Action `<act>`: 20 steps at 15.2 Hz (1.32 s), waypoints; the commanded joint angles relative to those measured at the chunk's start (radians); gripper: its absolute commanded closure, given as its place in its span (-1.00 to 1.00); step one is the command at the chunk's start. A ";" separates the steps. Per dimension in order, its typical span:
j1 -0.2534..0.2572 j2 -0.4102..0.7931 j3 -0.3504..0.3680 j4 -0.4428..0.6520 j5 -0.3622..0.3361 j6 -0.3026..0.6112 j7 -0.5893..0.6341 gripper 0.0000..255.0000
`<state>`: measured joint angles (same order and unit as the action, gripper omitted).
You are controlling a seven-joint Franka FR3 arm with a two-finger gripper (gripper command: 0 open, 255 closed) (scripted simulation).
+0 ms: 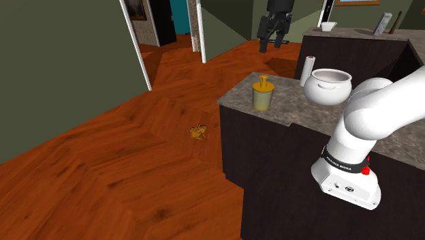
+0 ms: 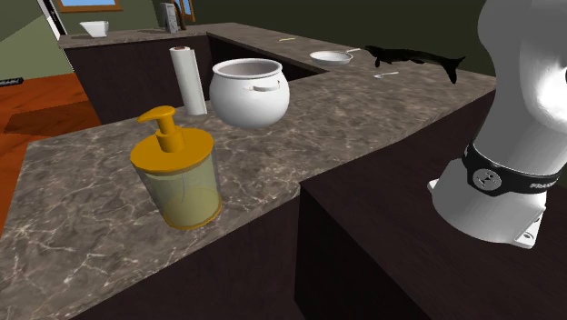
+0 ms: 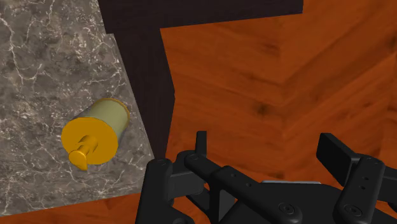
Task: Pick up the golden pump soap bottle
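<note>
My fingers (image 3: 200, 145) stand spread apart with nothing between them, and my gripper (image 1: 270, 42) hangs high over the wooden floor (image 1: 136, 163), well apart from the bottle (image 1: 263, 94). The bottle stands upright on the stone counter (image 1: 300, 112), close to its corner edge, its yellow pump on top. Farther along the counter sit a white pot (image 1: 327, 86) and a paper roll (image 1: 307, 70), the roll just beside the pot.
</note>
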<state>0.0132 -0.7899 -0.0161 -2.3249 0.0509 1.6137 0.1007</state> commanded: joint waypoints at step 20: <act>-0.092 0.373 -0.299 -0.081 -0.141 0.478 -0.332 -1.00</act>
<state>-0.0788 -0.4481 -0.3034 -2.4196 -0.0920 2.0715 -0.2170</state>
